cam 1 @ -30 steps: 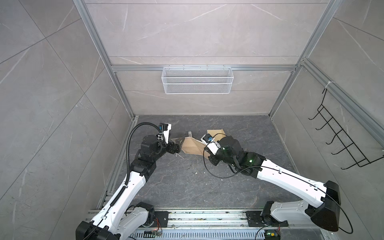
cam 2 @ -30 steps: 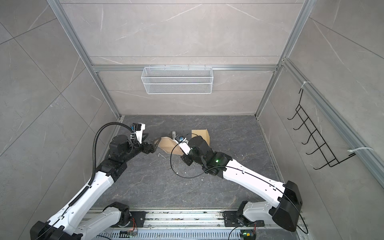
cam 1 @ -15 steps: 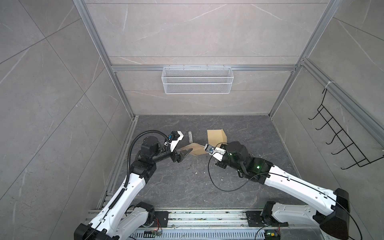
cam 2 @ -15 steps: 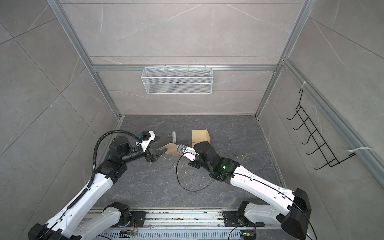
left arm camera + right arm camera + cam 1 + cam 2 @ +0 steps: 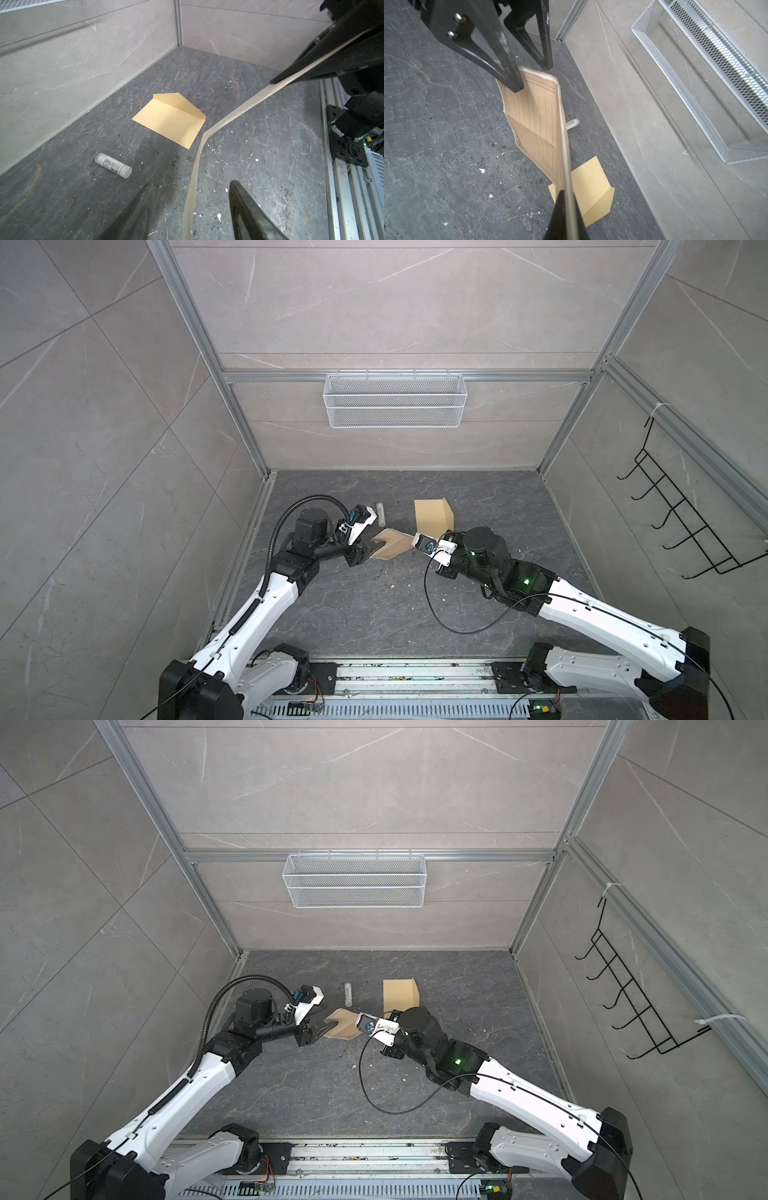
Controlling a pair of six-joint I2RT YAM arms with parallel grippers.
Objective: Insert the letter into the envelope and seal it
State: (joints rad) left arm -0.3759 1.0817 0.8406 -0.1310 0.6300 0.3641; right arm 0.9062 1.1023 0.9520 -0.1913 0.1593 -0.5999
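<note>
Hanging mid-air between arms, letter point(image 5: 537, 116) sags, creased: thin, floppy, light. Right gripper point(image 5: 566, 199) clamped on one edge; left gripper point(image 5: 191, 184) spread astride opposite edge (probably best pinch point). Envelope point(image 5: 170, 118) flat on floor nearby, flap open.

A robot lab cell: tiled walls point(image 5: 83, 406), aluminium frame point(image 5: 395, 376), wire basket point(image 5: 394, 406), arms point(image 5: 266, 605) on a base rail point(image 5: 415, 672).
</note>
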